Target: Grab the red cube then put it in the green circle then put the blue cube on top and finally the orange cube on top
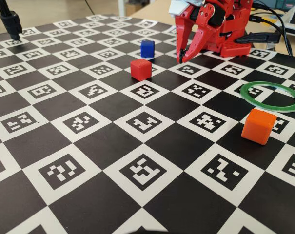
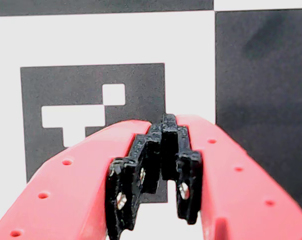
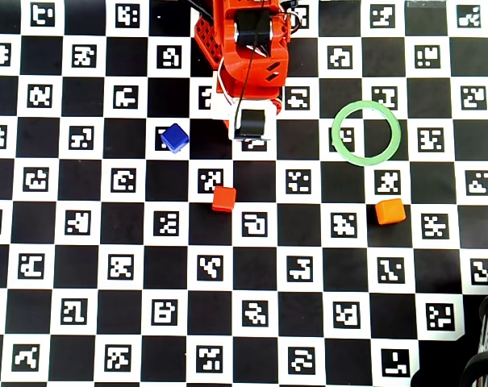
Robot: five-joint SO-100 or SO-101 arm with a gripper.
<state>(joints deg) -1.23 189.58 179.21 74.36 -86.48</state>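
The red cube (image 1: 141, 69) (image 3: 223, 198) sits on the checkered marker board near the middle. Behind it, further left in the overhead view, is the blue cube (image 1: 147, 48) (image 3: 174, 138). The green circle (image 1: 243, 91) (image 3: 366, 102) lies flat and empty at the right, with the orange cube (image 1: 258, 126) (image 3: 389, 211) just in front of it. My gripper (image 1: 182, 59) (image 2: 165, 124) points down at the board close to the arm's base, to the right of the blue and red cubes in the fixed view. Its black pads (image 2: 141, 170) meet and hold nothing.
The red arm base (image 1: 230, 29) (image 3: 248, 48) stands at the board's back edge, with cables (image 1: 271, 27) trailing to the right. A black stand (image 1: 10, 22) rises at the back left in the fixed view.
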